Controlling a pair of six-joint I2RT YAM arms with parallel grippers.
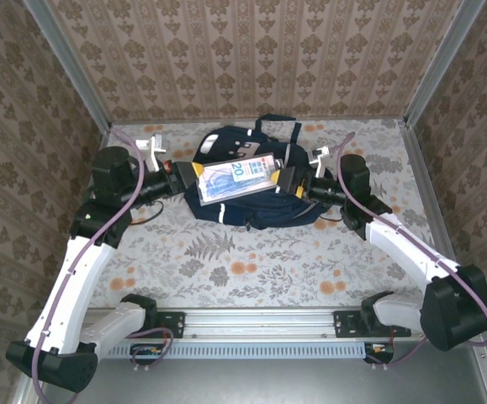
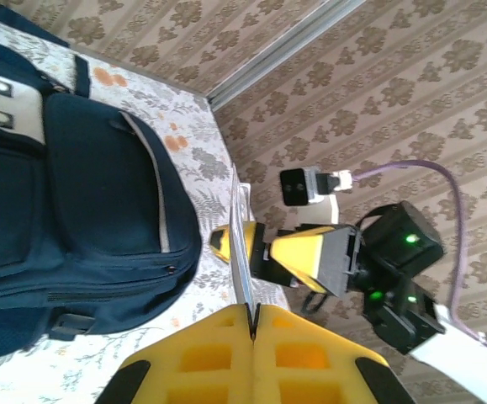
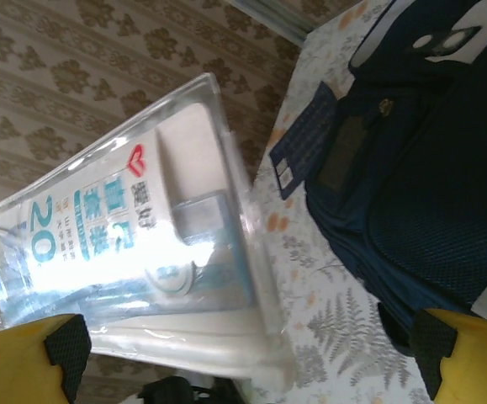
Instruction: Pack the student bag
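The student bag (image 1: pixel 245 210), a navy backpack with a white stripe, lies flat at the back middle of the table; it also appears in the left wrist view (image 2: pixel 83 210) and the right wrist view (image 3: pixel 428 194). Above it hangs a flat clear plastic package (image 1: pixel 239 177) with a blue "20" label (image 3: pixel 117 244). My left gripper (image 1: pixel 194 172) is shut on the package's left edge, the yellow fingers (image 2: pixel 310 362) pinching the thin sheet (image 2: pixel 243 252). My right gripper (image 1: pixel 287 178) stands open at the package's right end, its fingers spread either side of the package (image 3: pixel 250 345).
A floral tablecloth (image 1: pixel 251 269) covers the table in front of the bag. Patterned walls and metal posts (image 1: pixel 71 59) close in the back and sides. The arms' mounting rail (image 1: pixel 260 324) runs along the near edge.
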